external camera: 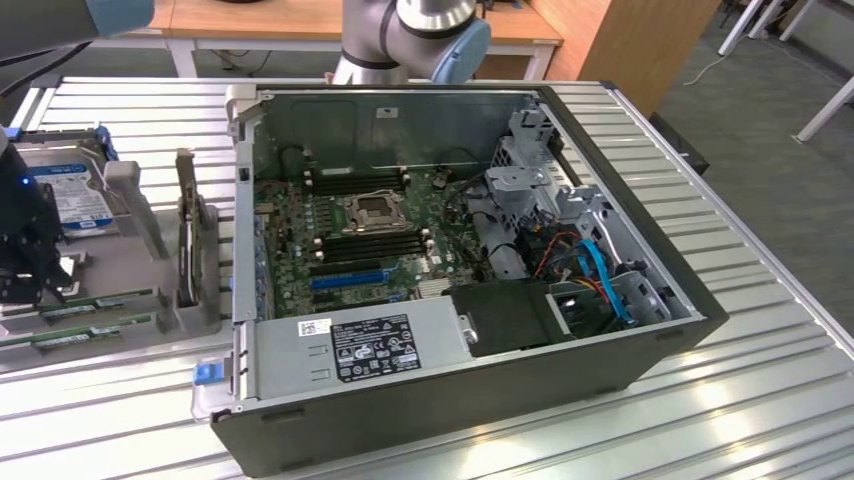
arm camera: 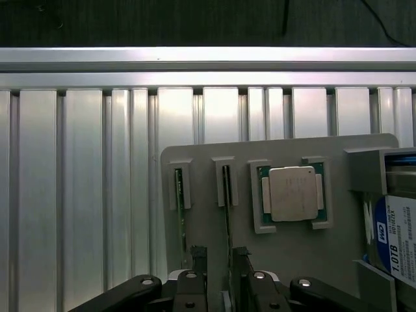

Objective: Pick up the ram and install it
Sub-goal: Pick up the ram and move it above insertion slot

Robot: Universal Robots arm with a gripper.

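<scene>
- Here, at the exterior view's left edge, my pincer hangs open over the grey tray.
- The ram stands on edge in its tray slot, one end between my spread fingers.

Your arm is standing at the far edge of the exterior view, its silver and blue joints folding over toward that view's left. Your gripper is hanging at the left edge there, black and pointing straight down. From the wrist view, your gripper is holding its two black fingers apart with a clear gap between them, both level with each other, and the linkages behind them are spreading outward.
</scene>
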